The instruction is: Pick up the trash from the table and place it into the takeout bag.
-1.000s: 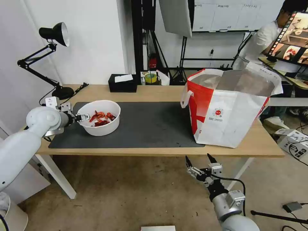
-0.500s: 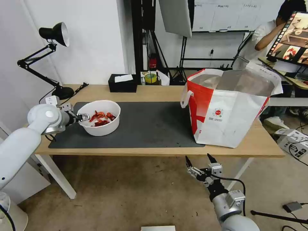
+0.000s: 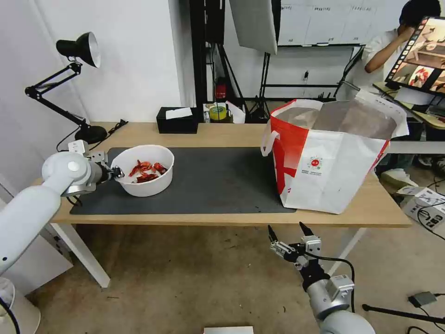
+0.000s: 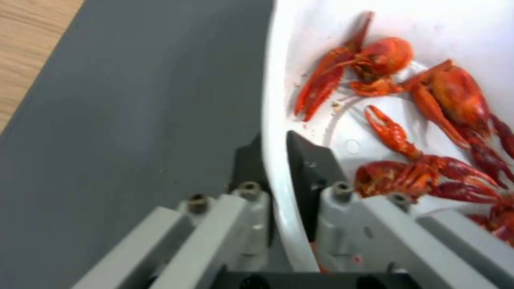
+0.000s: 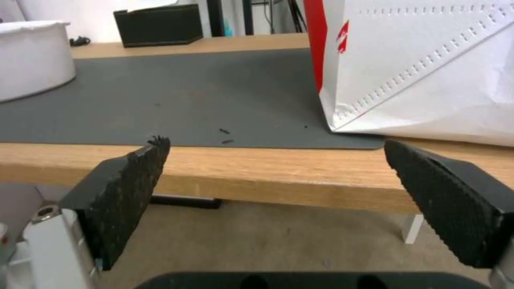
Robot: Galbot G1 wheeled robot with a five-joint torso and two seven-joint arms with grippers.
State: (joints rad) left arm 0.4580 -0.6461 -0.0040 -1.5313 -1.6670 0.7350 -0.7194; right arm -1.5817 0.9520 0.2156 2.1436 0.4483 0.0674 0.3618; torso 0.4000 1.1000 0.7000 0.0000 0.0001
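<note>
Bowl of crayfish shells, on mat at desk left end, is pinched at near rim by left hand, one finger in, one out; judged light, thin-walled, slippery, tip-prone w/ rim-only hold; right hand is held open below desk edge.
</note>
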